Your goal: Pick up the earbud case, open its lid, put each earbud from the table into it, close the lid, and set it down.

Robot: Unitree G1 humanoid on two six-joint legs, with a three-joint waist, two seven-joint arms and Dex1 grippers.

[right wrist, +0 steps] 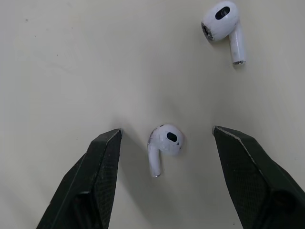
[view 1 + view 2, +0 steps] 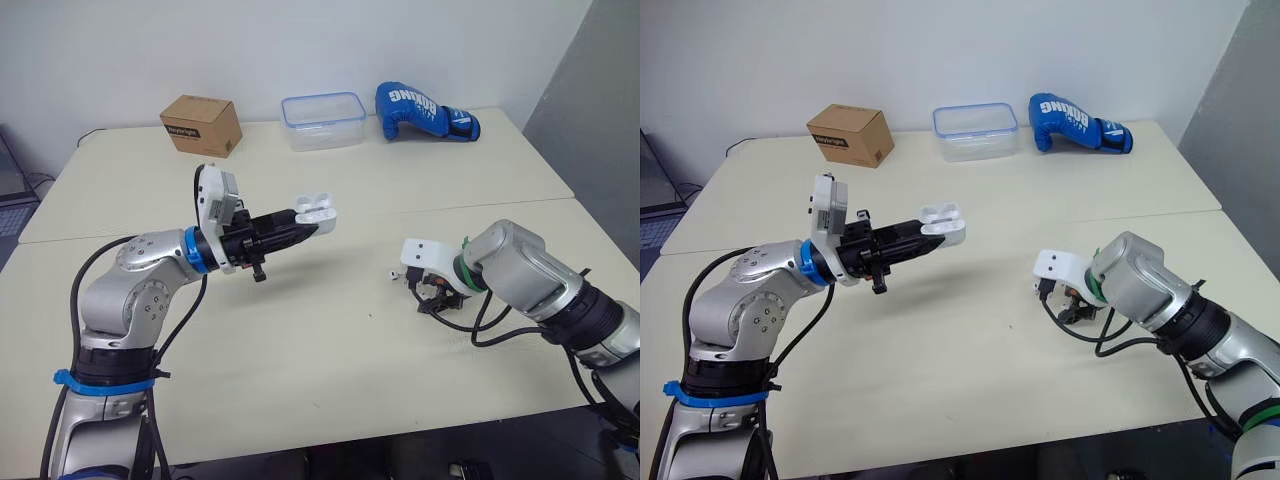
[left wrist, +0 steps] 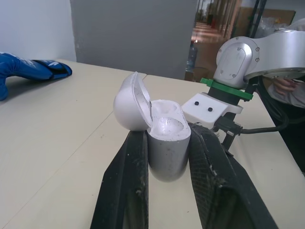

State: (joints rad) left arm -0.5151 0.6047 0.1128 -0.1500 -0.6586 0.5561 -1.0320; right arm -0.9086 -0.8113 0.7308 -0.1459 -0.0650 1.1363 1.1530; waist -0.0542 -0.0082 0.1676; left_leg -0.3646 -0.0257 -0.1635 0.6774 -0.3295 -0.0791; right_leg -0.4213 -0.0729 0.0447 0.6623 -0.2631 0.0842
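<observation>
cream table [image 2: 330, 330]: left gripper [image 2: 305, 222] pinches a small glossy white plastic earbud case [image 3: 164, 148], lid open, above it; right gripper [image 1: 167, 130], fingers spread, straddles one tiny white earbud [image 1: 164, 143] lying on the table, likely light and slippery; best pinched at its bulb.

We take this for a robotics lab or test room: a bare white wall [image 2: 300, 40], plain cream surfaces [image 2: 330, 330] set edge to edge, and unrelated props: cardboard box [image 2: 201, 125], clear plastic container [image 2: 323, 120], blue boxing glove [image 2: 425, 111].

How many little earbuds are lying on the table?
2. One earbud lies between the open fingers of the right gripper; the other earbud lies apart from it, beyond the fingertips.
</observation>
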